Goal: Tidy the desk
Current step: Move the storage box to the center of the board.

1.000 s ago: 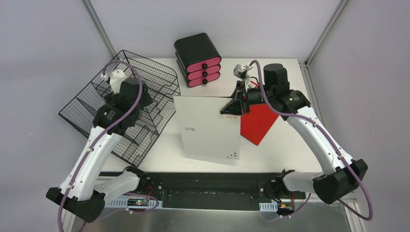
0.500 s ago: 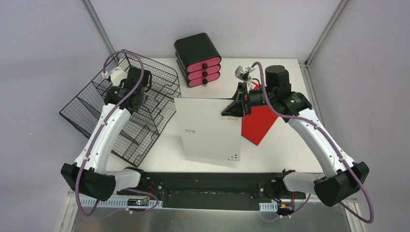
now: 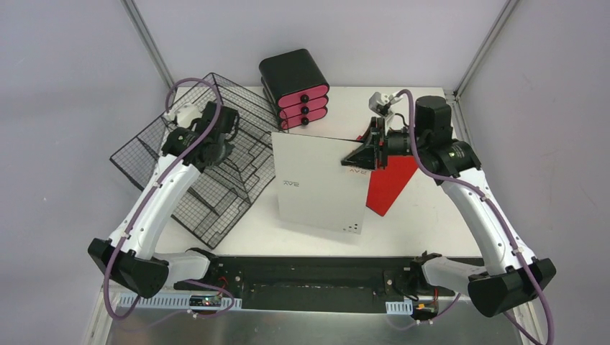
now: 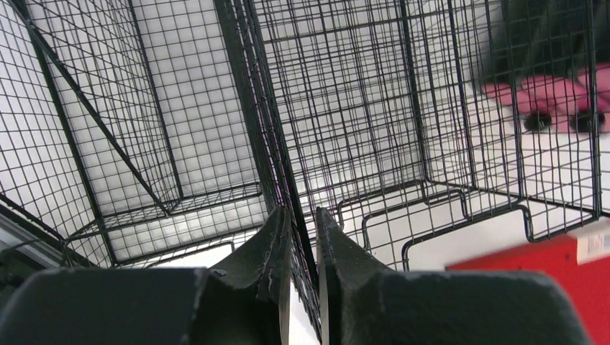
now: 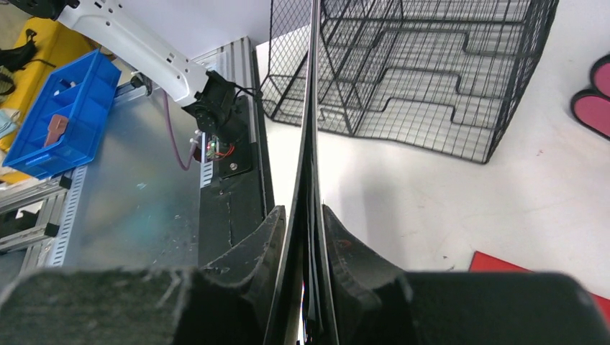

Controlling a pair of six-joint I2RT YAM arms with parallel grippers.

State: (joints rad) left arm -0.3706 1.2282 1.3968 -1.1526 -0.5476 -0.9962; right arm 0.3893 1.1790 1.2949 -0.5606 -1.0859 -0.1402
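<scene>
On the white desk point(image 3: 424, 215) a black wire rack point(image 3: 201, 187) sits at the left. My left gripper point(image 3: 227, 135) is shut on one of its upright mesh walls; in the left wrist view the wire panel point(image 4: 345, 86) runs between the fingers of the gripper point(image 4: 303, 215). My right gripper point(image 3: 357, 154) is shut on the far right edge of a white notebook point(image 3: 316, 187), held raised and tilted. In the right wrist view the notebook's edge point(image 5: 309, 108) stands pinched in the gripper point(image 5: 302, 212).
A red sheet point(image 3: 388, 183) lies under and to the right of the notebook. A black drawer unit with pink fronts point(image 3: 293, 90) stands at the back centre, close to the rack's far corner. Metal posts frame the desk's back corners. A blue bin point(image 5: 57, 115) sits off the desk.
The left gripper moved right and down and closed on the rack's wall, and the rack has shifted right and turned slightly. The right gripper moved right and back, carrying the notebook.
</scene>
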